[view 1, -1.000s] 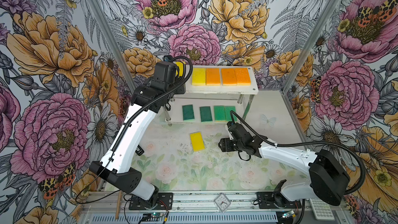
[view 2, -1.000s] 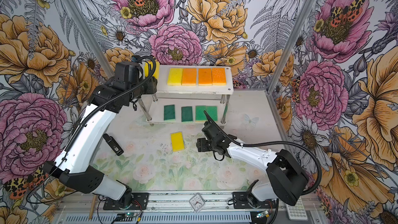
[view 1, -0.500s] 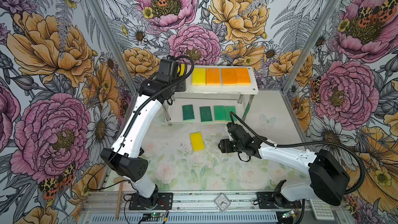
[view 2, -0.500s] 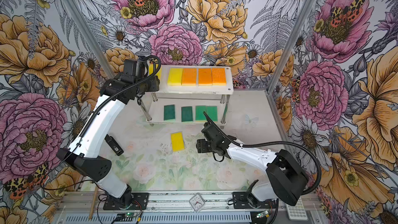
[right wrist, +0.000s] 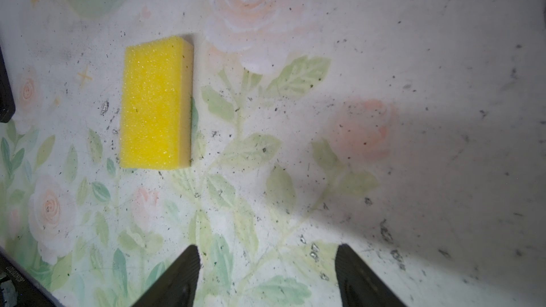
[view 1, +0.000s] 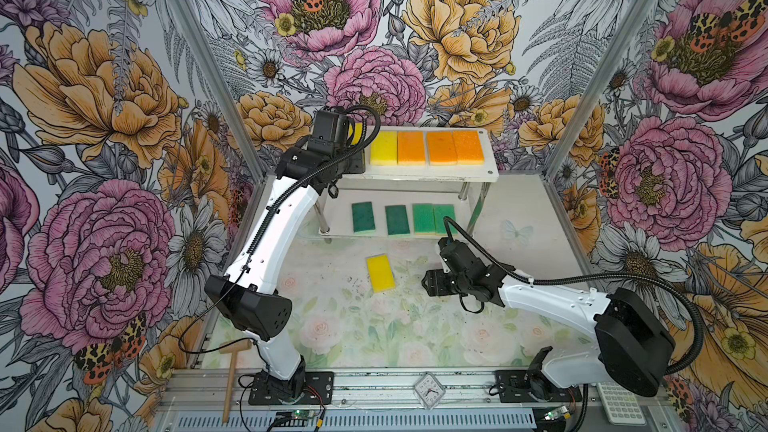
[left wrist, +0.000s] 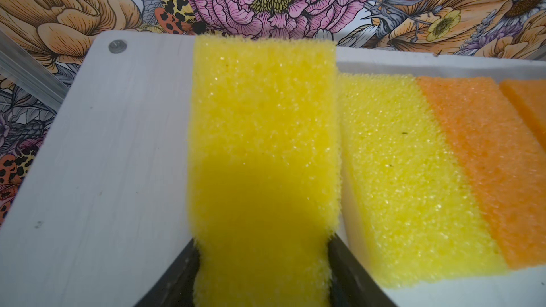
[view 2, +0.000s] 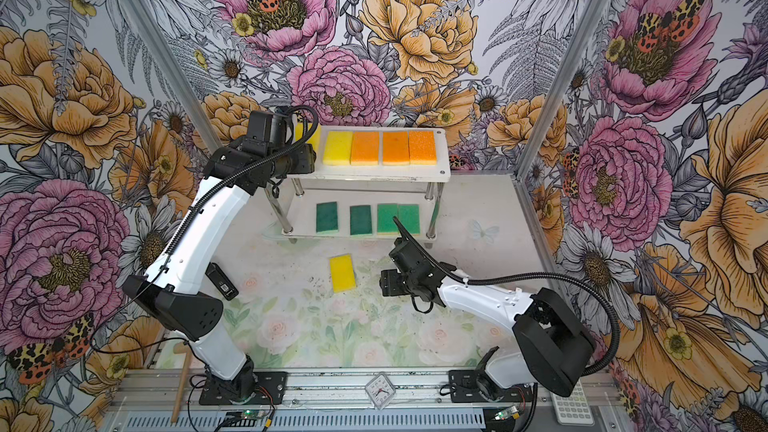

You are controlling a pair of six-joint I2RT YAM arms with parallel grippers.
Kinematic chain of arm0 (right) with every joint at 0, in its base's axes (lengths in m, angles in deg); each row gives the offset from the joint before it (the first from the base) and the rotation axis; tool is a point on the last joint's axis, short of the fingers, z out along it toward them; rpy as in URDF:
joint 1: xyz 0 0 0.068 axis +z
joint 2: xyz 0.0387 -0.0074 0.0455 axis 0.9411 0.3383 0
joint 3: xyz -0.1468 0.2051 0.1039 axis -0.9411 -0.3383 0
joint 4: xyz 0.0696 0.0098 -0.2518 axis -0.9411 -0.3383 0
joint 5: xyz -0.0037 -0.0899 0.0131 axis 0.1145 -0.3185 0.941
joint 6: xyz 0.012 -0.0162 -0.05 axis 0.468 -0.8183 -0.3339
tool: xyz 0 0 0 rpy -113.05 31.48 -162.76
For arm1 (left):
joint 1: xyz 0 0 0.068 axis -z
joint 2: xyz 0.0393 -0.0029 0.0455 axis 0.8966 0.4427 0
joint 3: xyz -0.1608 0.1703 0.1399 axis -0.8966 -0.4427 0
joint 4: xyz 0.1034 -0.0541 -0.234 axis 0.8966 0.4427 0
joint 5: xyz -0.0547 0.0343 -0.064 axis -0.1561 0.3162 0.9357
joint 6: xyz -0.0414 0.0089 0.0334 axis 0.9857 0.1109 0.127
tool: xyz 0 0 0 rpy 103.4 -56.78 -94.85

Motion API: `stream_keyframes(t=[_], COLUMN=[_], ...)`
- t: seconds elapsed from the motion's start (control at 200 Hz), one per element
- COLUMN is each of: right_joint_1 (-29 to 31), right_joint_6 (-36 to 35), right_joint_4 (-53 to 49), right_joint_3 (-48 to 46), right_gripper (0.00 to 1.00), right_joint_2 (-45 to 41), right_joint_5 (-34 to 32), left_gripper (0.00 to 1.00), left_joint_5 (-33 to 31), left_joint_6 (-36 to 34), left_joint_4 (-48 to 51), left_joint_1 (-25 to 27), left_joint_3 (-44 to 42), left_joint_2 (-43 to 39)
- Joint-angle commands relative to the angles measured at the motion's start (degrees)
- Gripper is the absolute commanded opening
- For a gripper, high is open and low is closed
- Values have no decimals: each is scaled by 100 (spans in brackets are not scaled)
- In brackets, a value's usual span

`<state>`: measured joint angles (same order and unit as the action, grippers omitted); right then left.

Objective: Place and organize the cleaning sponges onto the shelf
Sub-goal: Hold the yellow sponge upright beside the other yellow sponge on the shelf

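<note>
Sponges [view 1: 428, 147], yellow and orange, are lined in a row on the top board of the shelf [view 1: 415, 175]; four green sponges [view 1: 403, 219] are laid on the lower board. A held yellow sponge [left wrist: 263, 143] is pinched between the left fingers [left wrist: 174, 279] just left of that row, with bare board left open to the corner screw [left wrist: 117, 46]. In both top views it is mostly hidden by the left arm [view 1: 282, 222]. A loose yellow sponge [right wrist: 156, 104] is seen on the table [view 1: 374, 326], apart from the right fingers [right wrist: 177, 279], spread wide and empty.
</note>
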<state>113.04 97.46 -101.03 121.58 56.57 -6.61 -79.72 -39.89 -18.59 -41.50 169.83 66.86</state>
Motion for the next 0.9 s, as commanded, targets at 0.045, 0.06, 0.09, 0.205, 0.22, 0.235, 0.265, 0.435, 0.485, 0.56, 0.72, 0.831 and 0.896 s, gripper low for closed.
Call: stream_keyframes(t=[0.045, 0.06, 0.09, 0.205, 0.22, 0.235, 0.265, 0.435, 0.485, 0.56, 0.72, 0.831, 0.896], right_joint_1=[30, 36, 33, 31, 35, 39, 34, 35, 35, 39, 30, 34, 39], right_joint_6=[24, 23, 23, 16, 15, 16, 15, 14, 12, 8, 13, 6, 11], right_joint_4=[98, 98, 98, 98, 98, 98, 93, 98, 98, 98, 98, 98, 98], right_joint_3=[-2, 2, 5, 32, 31, 33, 32, 27, 24, 18, 7, 14, 22], right_gripper=[75, 75, 75, 75, 75, 75, 75, 75, 75, 75, 75, 75, 75], right_joint_2=[-12, -4, 10, 41, 41, 43, 50, 65, 67, 67, 75, 107, 129], right_joint_5=[-123, -123, -122, -113, -108, -118, -123, -120, -106, -119, -120, -119, -122], left_gripper=[61, 61, 61, 61, 61, 61, 61, 62, 62, 62, 63, 65, 65], left_joint_5=[77, 73, 74, 90, 90, 79, 72, 54, 51, 37, -16, -16, 2], left_joint_6=[33, 45, 70, 93, 93, 88, 93, 119, 114, 128, 145, 180, 184], left_joint_4=[-24, -23, -23, -25, -23, -23, -25, -23, -18, -14, -14, -16, -15], left_joint_1=[28, 33, 41, 80, 89, 94, 108, 156, 158, 160, 160, 162, 164], left_joint_3=[187, 197, 213, 270, 275, 282, 284, 345, 372, 394, 381, 382, 377], left_joint_2=[18, 23, 40, 88, 96, 97, 110, 172, 200, 220, 229, 238, 238])
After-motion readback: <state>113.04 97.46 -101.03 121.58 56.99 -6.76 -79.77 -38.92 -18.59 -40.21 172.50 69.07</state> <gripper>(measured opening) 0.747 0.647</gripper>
